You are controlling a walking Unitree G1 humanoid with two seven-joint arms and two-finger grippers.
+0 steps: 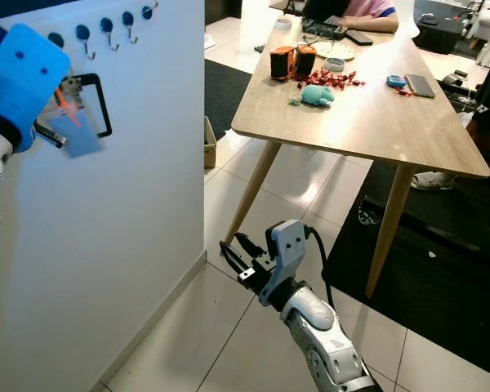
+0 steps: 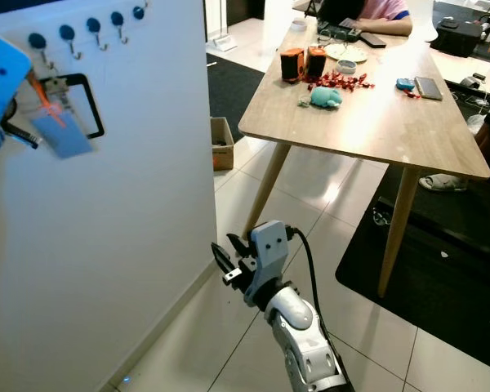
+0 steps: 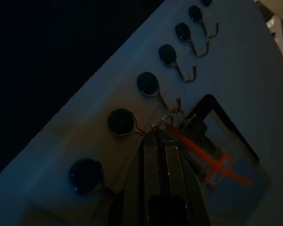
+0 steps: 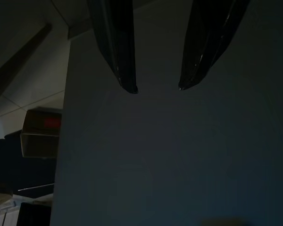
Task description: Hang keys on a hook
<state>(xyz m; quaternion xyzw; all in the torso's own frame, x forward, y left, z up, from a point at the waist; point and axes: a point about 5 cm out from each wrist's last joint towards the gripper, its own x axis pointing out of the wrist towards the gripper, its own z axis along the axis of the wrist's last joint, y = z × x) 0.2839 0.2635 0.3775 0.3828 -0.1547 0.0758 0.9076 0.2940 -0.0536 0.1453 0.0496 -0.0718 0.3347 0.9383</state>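
R tool (image 4: 158, 87) fingers apart, facing white panel (image 4: 179, 155) (dim); box (image 4: 40, 136) beside.

Blue key tag (image 1: 80, 137), orange strap; seemingly dark-blue hook (image 1: 82, 34) bases; white wall (image 1: 106, 245)

our left arm is raised high at the far left, its blue wrist cover up near head height. the left gripper (image 3: 161, 134) points away from us, its two black fingers (image 3: 151, 162) pressed close together. our right arm hangs low in the middle, silver forearm angled toward the left. the right gripper (image 1: 238, 255) sits at about table height, its fingers (image 4: 118, 52) spread apart with nothing between them.
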